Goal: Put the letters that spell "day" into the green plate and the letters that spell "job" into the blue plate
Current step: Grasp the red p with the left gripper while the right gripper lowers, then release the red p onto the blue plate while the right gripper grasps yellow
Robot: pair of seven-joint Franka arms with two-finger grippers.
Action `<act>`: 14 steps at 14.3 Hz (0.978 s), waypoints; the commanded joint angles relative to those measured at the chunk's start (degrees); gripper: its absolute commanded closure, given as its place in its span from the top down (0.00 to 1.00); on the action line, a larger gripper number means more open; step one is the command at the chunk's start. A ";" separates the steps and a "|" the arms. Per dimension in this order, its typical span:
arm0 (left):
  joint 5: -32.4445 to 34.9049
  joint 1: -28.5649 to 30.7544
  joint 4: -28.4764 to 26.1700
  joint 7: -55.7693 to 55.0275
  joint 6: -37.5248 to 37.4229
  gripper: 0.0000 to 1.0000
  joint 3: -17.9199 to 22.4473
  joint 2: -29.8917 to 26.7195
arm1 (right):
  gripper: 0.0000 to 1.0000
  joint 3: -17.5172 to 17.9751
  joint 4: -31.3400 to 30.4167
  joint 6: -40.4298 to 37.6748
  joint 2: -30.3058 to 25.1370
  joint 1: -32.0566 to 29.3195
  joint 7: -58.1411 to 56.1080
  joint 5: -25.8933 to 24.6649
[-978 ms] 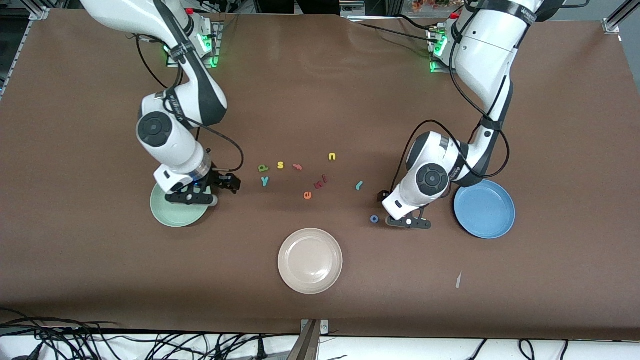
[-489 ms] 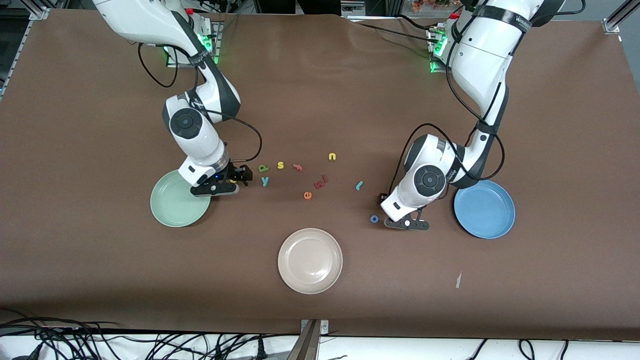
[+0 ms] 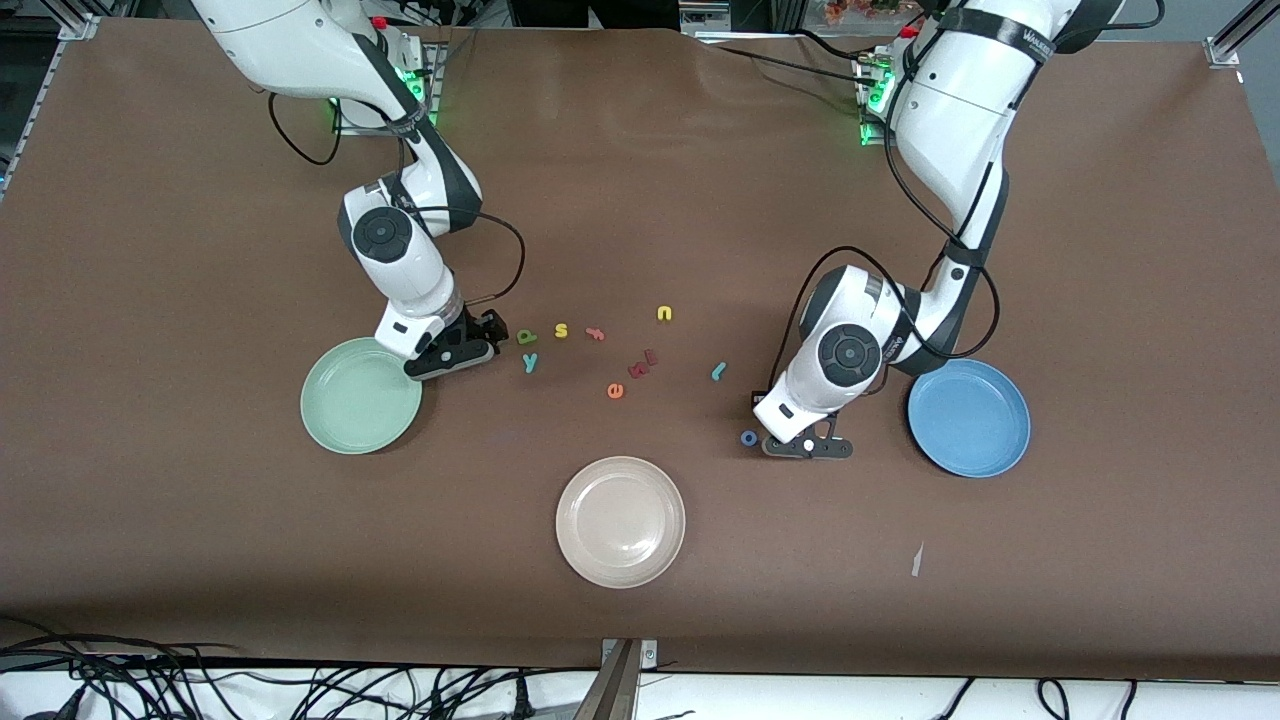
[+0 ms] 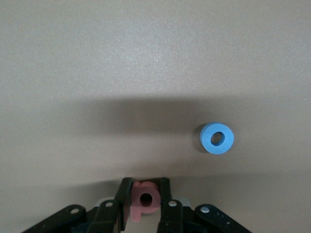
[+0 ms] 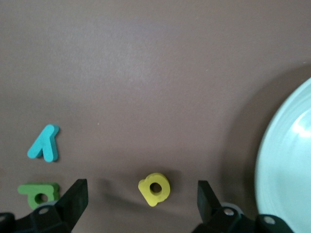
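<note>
My left gripper [image 3: 800, 447] [image 4: 146, 187] is low at the table, shut on the salmon-pink b [image 4: 146, 199]. The blue o [image 3: 748, 437] [image 4: 217, 138] lies just beside it. The blue plate [image 3: 968, 417] sits toward the left arm's end, and the teal j [image 3: 718, 371] lies farther from the camera than the o. My right gripper [image 3: 462, 348] [image 5: 142, 189] hangs open at the green plate's [image 3: 350, 400] [image 5: 291, 160] edge, its fingers astride the yellow a [image 5: 154, 189]. Beside it lie the dark green d [image 3: 526, 336] [image 5: 39, 193] and teal y [image 3: 529, 362] [image 5: 44, 143].
A yellow s [image 3: 561, 330], an orange f [image 3: 595, 333] and a yellow u [image 3: 664, 313] lie in a row mid-table. Pink letters [image 3: 640, 365] and an orange e [image 3: 615, 391] lie nearer the camera. A beige plate [image 3: 620, 521] sits nearest the camera.
My right gripper has moved off the green plate toward the letters and now straddles the yellow a. The left gripper has closed on the pink b and shifted slightly toward the o.
</note>
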 commanded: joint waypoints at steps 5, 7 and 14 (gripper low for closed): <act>-0.34 2.88 4.08 1.86 -9.47 0.00 0.83 -1.96 | 0.99 0.40 -3.29 6.54 0.90 -1.79 -6.15 -0.82; -0.33 5.26 6.99 8.09 -17.05 0.00 1.00 -2.23 | 0.95 0.40 -2.85 6.55 0.90 -2.14 -6.67 -0.82; 9.93 14.93 6.56 28.93 -24.29 0.00 1.71 -3.29 | 0.72 0.40 -2.50 6.46 0.99 -2.05 -7.38 -0.65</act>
